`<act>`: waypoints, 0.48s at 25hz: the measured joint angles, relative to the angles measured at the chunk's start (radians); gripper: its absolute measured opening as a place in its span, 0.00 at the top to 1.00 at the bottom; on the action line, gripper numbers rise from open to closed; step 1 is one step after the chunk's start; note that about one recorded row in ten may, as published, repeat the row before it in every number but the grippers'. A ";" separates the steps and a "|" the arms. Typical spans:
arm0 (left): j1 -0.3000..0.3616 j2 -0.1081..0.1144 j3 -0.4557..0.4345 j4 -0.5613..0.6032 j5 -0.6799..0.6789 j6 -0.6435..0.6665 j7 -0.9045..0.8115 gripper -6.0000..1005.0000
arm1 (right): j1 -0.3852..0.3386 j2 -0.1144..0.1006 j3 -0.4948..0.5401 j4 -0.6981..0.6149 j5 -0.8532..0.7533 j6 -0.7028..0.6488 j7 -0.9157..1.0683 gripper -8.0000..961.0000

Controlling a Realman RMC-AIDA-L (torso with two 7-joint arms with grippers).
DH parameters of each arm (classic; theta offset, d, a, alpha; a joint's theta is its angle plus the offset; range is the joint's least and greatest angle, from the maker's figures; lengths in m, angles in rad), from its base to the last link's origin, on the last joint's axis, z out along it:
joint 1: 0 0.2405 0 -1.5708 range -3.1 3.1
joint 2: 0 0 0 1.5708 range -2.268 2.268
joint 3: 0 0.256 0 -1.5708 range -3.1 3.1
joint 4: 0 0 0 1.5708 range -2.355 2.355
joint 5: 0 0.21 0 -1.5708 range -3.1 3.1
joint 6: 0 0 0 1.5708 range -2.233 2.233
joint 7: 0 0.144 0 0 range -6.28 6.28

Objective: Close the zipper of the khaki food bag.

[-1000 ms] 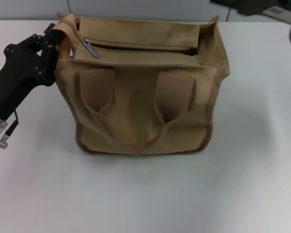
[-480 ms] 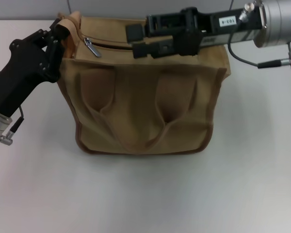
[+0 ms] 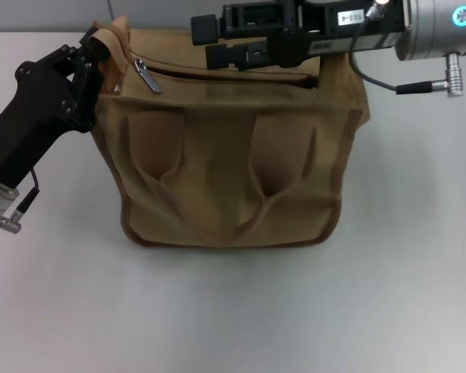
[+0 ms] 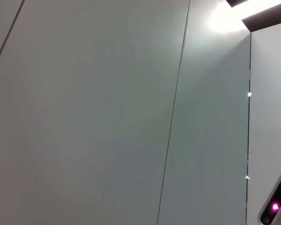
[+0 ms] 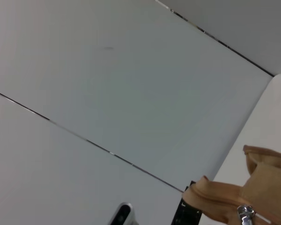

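The khaki food bag (image 3: 225, 171) stands upright on the white table, handles hanging down its front. Its zipper (image 3: 233, 75) runs along the top and is open, with the silver pull tab (image 3: 146, 76) at the left end. My left gripper (image 3: 95, 48) is shut on the tan fabric tab at the bag's top left corner. My right gripper (image 3: 210, 42) reaches in from the right just above the bag's top, fingers apart and empty, a little right of the pull tab. The right wrist view shows the tan corner (image 5: 225, 199) and the pull tab (image 5: 245, 213).
The white table (image 3: 388, 272) spreads in front of and beside the bag. A dark cable (image 3: 373, 81) hangs from my right arm over the bag's right end. The left wrist view shows grey wall panels and a bright light.
My right arm has come in from the right and moved left along the bag's top towards the pull tab. My left gripper has kept its hold on the corner.
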 joint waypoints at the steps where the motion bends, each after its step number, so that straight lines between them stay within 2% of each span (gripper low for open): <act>1: 0.000 0.000 0.000 0.000 0.000 0.000 0.000 0.97 | 0.002 0.004 -0.003 0.000 0.000 0.007 -0.006 0.33; 7: 0.000 0.000 0.000 0.000 0.000 0.001 -0.006 0.97 | 0.008 0.035 -0.034 -0.002 0.002 0.030 -0.075 0.33; 12: -0.005 0.000 0.000 0.000 -0.003 0.001 -0.019 0.97 | 0.015 0.050 -0.062 -0.005 0.002 0.054 -0.101 0.33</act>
